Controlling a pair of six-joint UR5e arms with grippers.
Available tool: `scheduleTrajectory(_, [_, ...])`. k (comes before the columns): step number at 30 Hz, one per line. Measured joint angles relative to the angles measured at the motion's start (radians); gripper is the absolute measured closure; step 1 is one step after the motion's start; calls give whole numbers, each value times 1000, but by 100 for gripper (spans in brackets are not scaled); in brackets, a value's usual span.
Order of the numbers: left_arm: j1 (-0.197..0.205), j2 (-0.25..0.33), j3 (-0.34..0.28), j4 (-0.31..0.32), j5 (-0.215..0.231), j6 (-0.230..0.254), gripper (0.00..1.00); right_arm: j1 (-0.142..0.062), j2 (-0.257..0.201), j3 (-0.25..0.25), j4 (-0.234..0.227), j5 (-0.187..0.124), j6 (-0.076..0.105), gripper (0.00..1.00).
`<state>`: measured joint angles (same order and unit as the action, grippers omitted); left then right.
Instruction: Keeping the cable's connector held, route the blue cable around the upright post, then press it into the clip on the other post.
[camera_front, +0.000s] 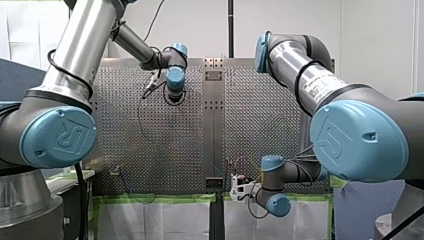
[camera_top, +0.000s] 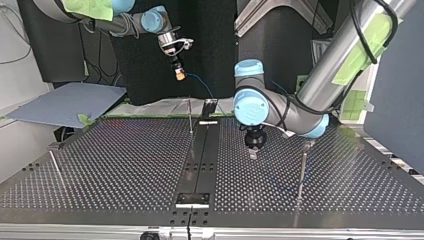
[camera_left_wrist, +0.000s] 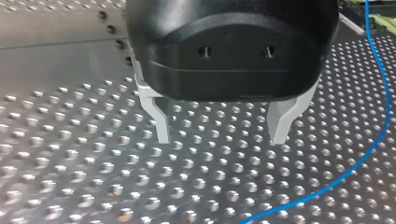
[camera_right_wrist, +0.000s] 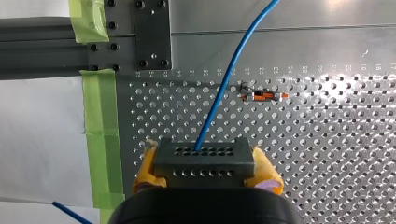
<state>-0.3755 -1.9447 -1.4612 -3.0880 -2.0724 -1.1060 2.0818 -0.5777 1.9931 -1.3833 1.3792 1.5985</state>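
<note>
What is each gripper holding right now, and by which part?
My right gripper holds the blue cable by its dark connector block, clamped between its fingers. My left gripper is open and holds nothing.

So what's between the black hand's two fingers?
Only bare table, in the left wrist view. The fingers of my left hand stand open over it; the blue cable runs beside them.

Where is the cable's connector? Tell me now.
The connector is clamped between my right gripper's yellow pads, above the table's far edge, left of centre in the top view, with the blue cable leaving it.
</note>
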Motion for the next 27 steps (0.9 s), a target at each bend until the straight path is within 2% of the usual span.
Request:
scheduleTrajectory(7, [4, -59, 14, 1, -26, 33, 0, 0, 0, 0, -2, 0, 0, 100])
scheduleTrajectory(14, [12, -97, 15, 5, -81, 48, 0, 1, 0, 0, -3, 0, 0, 100])
scheduleTrajectory(23, [31, -102, 15, 15, -77, 51, 0, 1, 0, 0, -7, 0, 0, 100])
scheduleTrajectory(27, [31, -127, 15, 16, -79, 51, 0, 1, 0, 0, -9, -3, 0, 100])
